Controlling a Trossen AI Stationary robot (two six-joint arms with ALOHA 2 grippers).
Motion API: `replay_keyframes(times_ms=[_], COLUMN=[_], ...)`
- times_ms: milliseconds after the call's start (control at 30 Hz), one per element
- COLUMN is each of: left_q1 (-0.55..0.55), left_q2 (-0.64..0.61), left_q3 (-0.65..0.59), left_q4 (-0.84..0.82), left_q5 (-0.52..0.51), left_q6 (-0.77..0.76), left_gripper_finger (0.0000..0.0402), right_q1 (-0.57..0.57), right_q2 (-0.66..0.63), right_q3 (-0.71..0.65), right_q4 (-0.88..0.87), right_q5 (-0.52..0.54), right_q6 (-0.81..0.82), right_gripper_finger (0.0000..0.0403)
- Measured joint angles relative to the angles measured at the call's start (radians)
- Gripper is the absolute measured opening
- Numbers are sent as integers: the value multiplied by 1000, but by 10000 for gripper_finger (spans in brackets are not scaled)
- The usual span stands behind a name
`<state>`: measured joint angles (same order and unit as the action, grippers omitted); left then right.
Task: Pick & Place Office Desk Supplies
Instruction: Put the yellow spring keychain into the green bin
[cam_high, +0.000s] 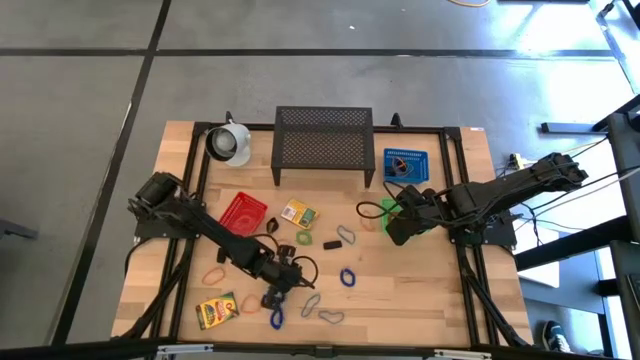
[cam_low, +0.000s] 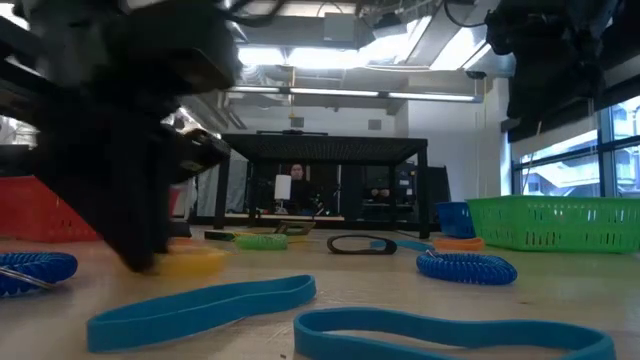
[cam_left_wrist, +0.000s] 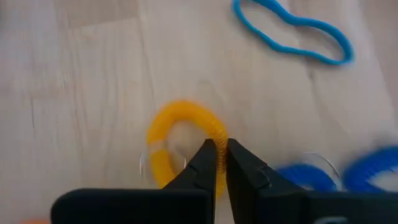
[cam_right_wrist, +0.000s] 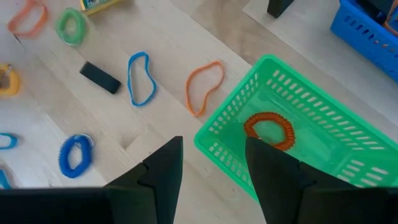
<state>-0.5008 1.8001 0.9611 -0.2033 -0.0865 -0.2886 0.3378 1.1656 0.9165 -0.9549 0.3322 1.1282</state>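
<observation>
The yellow coil loop (cam_left_wrist: 186, 134) lying on the table (cam_left_wrist: 93, 74) is pinched by the clenched left hand (cam_left_wrist: 222, 163), while the right hand (cam_right_wrist: 211, 163) is held released above the green basket (cam_right_wrist: 305, 134).

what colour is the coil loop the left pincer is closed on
Yellow coil loop; clearest in the left wrist view, left pincer pinching it.

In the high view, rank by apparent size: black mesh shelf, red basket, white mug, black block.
1. black mesh shelf
2. red basket
3. white mug
4. black block
</observation>
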Motion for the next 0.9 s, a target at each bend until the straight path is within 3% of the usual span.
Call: replay_keyframes(times_ms=[133,333,433,600,767,900], left_q1=[25,85,124,182,234,261], left_q2=[-85,-185,-211,-225,-225,-225], left_q3=[6,5,5,7,7,7], left_q4=[35,127,240,485,577,649], left_q5=[-73,-262,-308,-194,-90,-53], left_q6=[39,151,209,279,282,267], left_gripper_finger=[11,11,10,10,10,10], right_q1=[0,11,14,14,19,19], right_q2=[0,0,0,0,0,0], right_q3=[0,0,0,0,0,0], right_q4=[84,398,547,735,795,803], right_q5=[-28,-61,-78,-154,-168,-168], right_q6=[30,-133,-233,-568,-927,-1018], right_gripper_finger=[175,175,175,175,175,175])
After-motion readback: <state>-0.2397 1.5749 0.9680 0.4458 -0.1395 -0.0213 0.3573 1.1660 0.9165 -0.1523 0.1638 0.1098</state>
